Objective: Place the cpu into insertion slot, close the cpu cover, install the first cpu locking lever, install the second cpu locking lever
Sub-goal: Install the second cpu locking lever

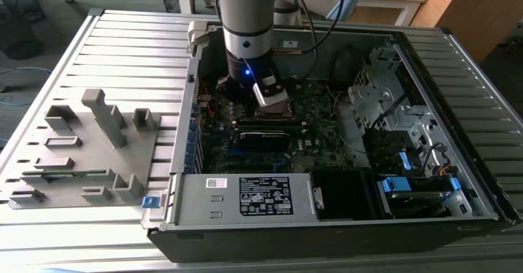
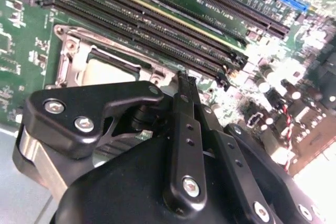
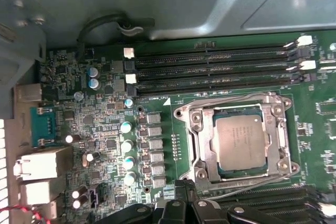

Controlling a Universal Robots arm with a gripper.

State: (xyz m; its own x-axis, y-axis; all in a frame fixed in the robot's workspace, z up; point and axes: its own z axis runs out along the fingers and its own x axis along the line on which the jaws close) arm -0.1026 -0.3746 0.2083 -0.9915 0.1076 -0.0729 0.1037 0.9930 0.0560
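1. An open computer case [image 1: 343,224] lies on a slatted table [image 1: 106,46].
2. The arm's gripper [image 2: 184,80] hangs over the green motherboard [image 3: 105,129], fingers together, holding nothing.
3. The cpu [image 3: 240,142] sits in the insertion slot [image 3: 197,129], under the closed cpu cover [image 3: 207,153].

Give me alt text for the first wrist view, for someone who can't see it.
A silver-grey cpu sits in the insertion slot on a green circuit board, with the silver cpu cover closed down around it. Long black memory slots run beside the socket, and black parts of the gripper show at the picture's edge.
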